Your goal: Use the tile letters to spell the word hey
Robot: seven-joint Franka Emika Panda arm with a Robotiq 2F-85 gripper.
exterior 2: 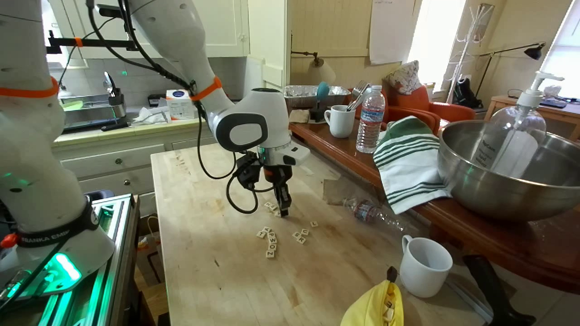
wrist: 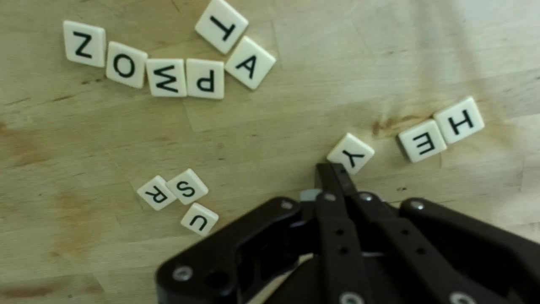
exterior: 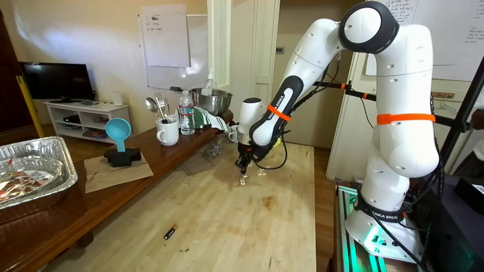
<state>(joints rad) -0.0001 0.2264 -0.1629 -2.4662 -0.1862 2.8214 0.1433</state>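
The tile letters are small whitish squares on the wooden table. In the wrist view the H tile (wrist: 460, 120) and the E tile (wrist: 422, 140) lie touching side by side. The Y tile (wrist: 352, 153) lies apart from E, turned at an angle. My gripper (wrist: 332, 166) is shut, its fingertips together at Y's near edge and covering a corner of it, with nothing seen between them. In an exterior view the gripper (exterior 2: 284, 213) points down at the table beside tiles (exterior 2: 270, 206); in an exterior view, the gripper (exterior: 243, 172) is low behind a tile (exterior: 242, 181).
N, O, W, P, A and T tiles (wrist: 166, 78) form a chain in the wrist view; R, S and U tiles (wrist: 187, 186) sit closer. A lone tile (exterior 2: 314, 223) lies nearby. A battery (exterior: 170, 232), plastic bottle (exterior 2: 371, 213), white mug (exterior 2: 426, 267) and yellow pouch (exterior 2: 374, 305) are on the table.
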